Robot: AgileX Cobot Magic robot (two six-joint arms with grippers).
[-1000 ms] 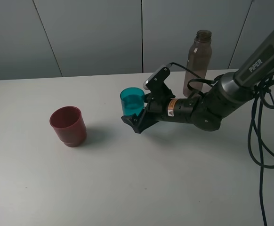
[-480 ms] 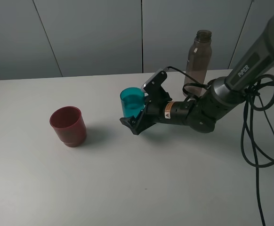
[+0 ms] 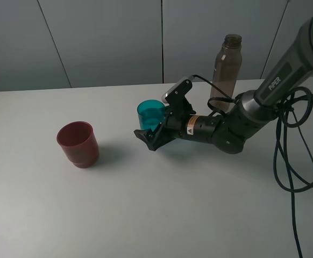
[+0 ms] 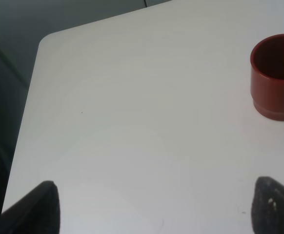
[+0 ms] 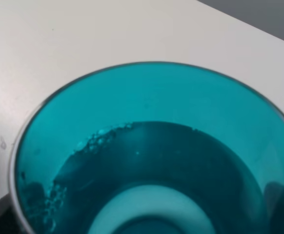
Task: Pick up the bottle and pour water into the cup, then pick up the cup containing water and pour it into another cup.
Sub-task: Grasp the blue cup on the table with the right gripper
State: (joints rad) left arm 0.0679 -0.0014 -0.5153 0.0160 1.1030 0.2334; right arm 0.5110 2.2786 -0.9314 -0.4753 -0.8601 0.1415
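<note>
With fingers spread wide, the right gripper (image 3: 154, 133) is nudged slightly further left around the cup (image 3: 150, 114), so closing is judged next; the left gripper (image 4: 156, 207) is held open.

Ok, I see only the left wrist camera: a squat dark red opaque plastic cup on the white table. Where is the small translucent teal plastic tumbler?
Observer: The small translucent teal plastic tumbler stands upright on the white table, right of the dark red cup in the high view, clearly apart from it.
Operator: Does it hold water?
Observer: Yes, the right wrist view shows water inside, with small bubbles at the edge.
Operator: And the right gripper?
Observer: Its open jaws stand on both sides of the tumbler; whether they touch it, I cannot tell.
</note>
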